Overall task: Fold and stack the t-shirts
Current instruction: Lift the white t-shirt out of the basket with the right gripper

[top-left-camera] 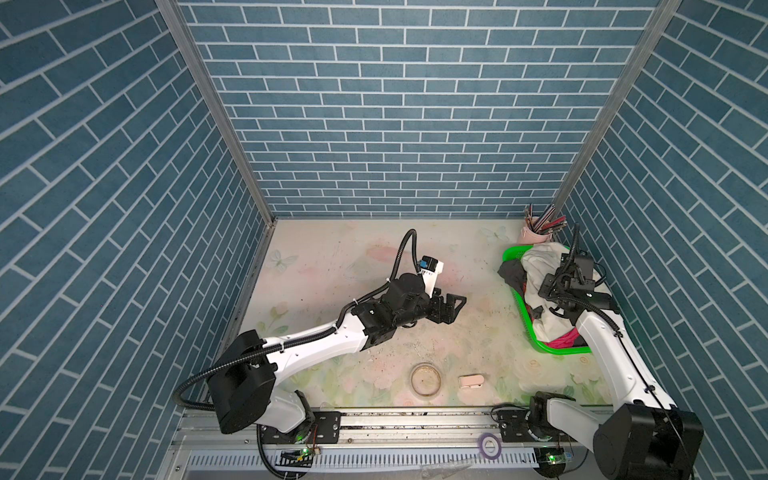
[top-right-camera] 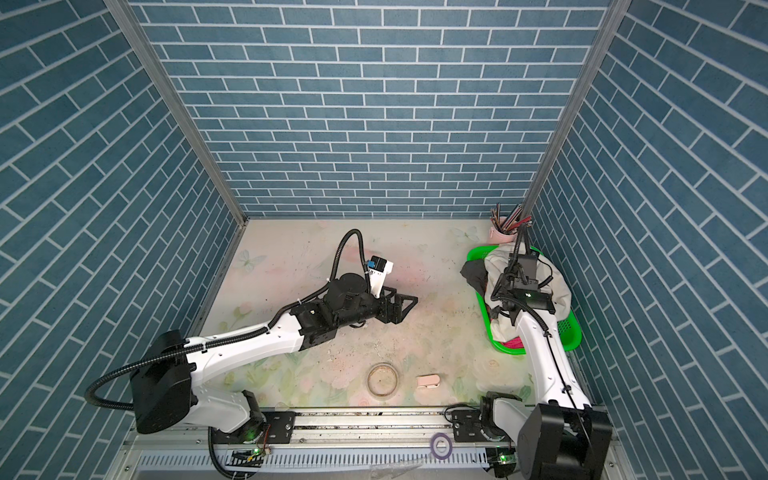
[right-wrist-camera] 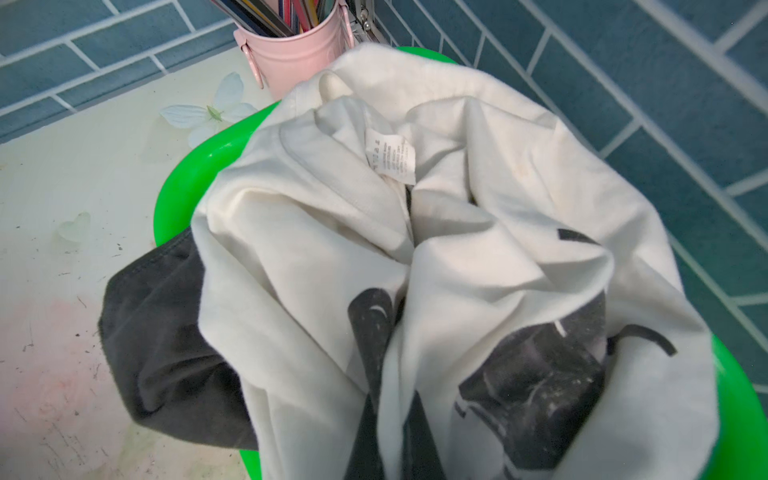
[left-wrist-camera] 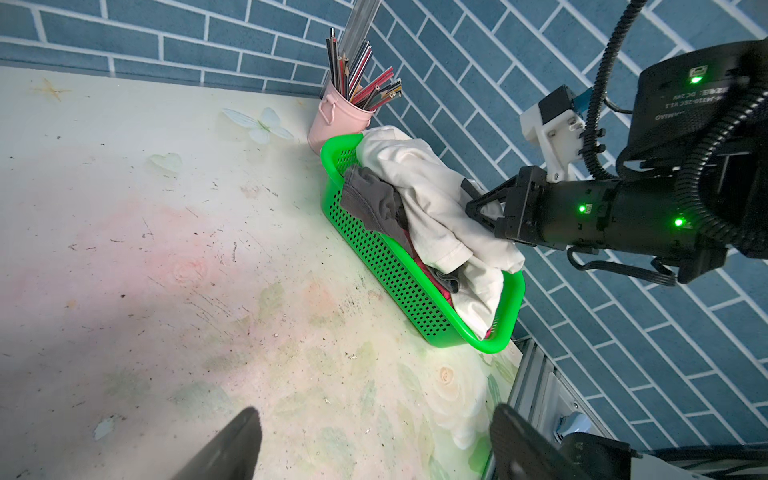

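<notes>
The t-shirts lie heaped in a bright green mesh basket at the right wall. A cream-white t-shirt with black print is on top. A dark grey t-shirt hangs over the rim, and a magenta one shows at the near end. My right gripper is down in the heap, shut on a fold of the cream-white t-shirt. Over the middle of the table my left gripper stands open, holding nothing.
A pink cup of pencils stands in the far right corner behind the basket. A round ring and a small pink object lie near the front edge. A purple tape roll sits on the front rail. Brick-patterned walls enclose three sides.
</notes>
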